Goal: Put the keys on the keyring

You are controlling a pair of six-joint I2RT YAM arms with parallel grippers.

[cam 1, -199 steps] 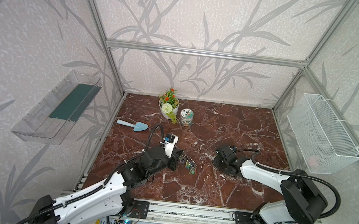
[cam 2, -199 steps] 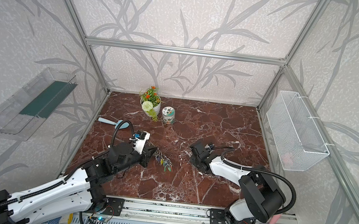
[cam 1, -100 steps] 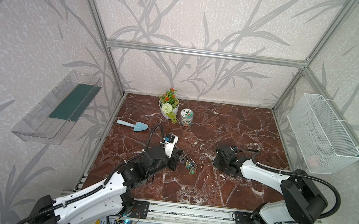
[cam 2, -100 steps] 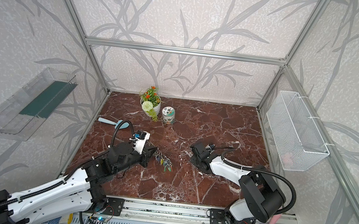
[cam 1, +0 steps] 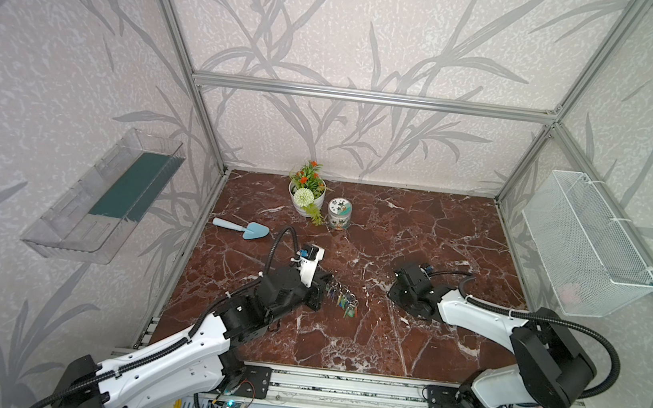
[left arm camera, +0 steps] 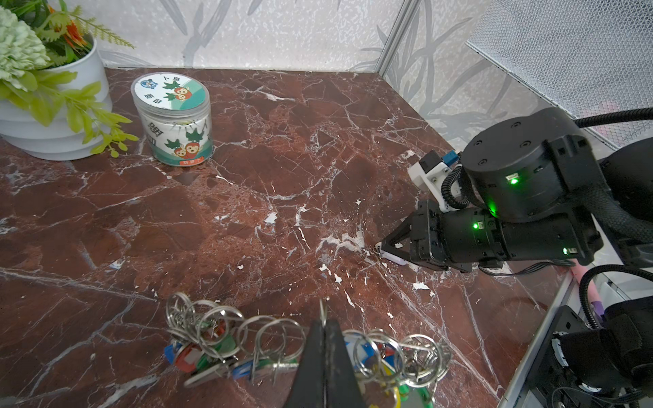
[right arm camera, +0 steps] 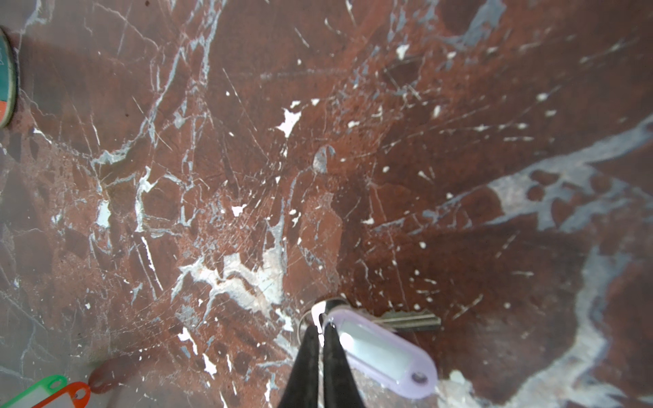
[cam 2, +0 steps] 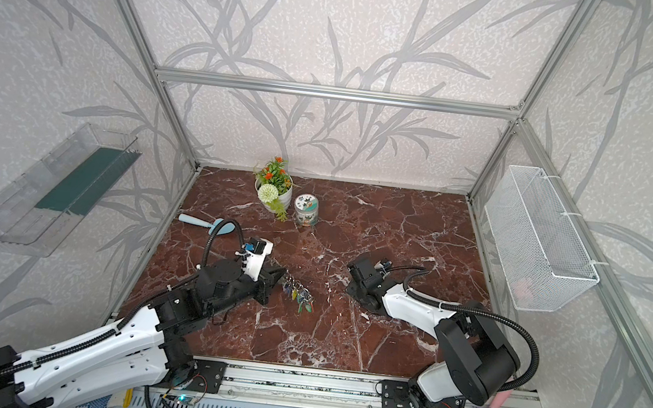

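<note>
The keyring [left arm camera: 247, 339] is a bunch of metal rings with coloured tags, and my left gripper [left arm camera: 324, 319] is shut on its thin metal edge. In both top views it hangs at the left gripper [cam 1: 326, 285] [cam 2: 279, 277], trailing down to the marble floor [cam 1: 342, 341]. The keys lie flat on the floor: a lilac tag [right arm camera: 381, 353], a small split ring and a metal key [right arm camera: 410, 320]. My right gripper [right arm camera: 321, 328] is shut on that split ring, fingertips down at the floor [cam 1: 391, 294]. The left wrist view shows the lilac tag [left arm camera: 392, 258] under the right gripper [left arm camera: 381, 247].
A white flower pot [cam 1: 306, 194], a printed tin [cam 1: 338, 214] and a blue trowel [cam 1: 242, 228] stand at the back left. A wire basket [cam 1: 587, 247] hangs on the right wall, a clear shelf [cam 1: 108, 192] on the left. Green and orange tags [right arm camera: 42, 390] show at a corner of the right wrist view.
The right gripper's jaws have drawn together at the keys' split ring. Both arms and the keyring stay where they were.
</note>
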